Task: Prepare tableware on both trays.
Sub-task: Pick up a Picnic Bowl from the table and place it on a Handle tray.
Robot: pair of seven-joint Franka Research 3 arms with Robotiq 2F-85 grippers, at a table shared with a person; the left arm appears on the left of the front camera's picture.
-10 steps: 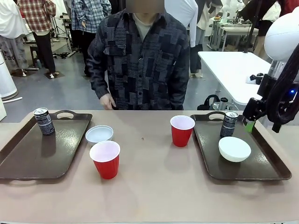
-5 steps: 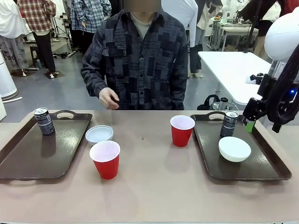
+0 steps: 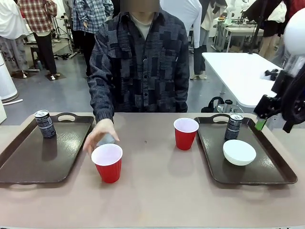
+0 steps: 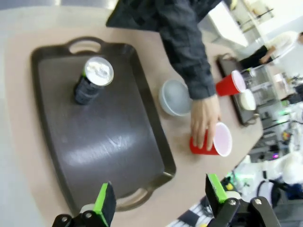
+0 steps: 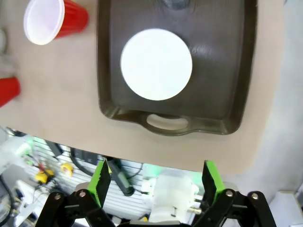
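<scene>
Currently both grippers gape empty: left gripper [image 4: 160,194] above the left tray [image 3: 28,164], which bears one can [image 3: 45,124]; right gripper [image 5: 155,177] above the right tray [image 3: 279,174] with bowl [image 3: 239,151] and second can [image 3: 233,126]. A person's hand [image 3: 97,136] is at the other bowl [image 4: 174,97] and near cup [image 3: 107,162], centre-left; the far cup [image 3: 185,133] stands beside the right tray.
</scene>
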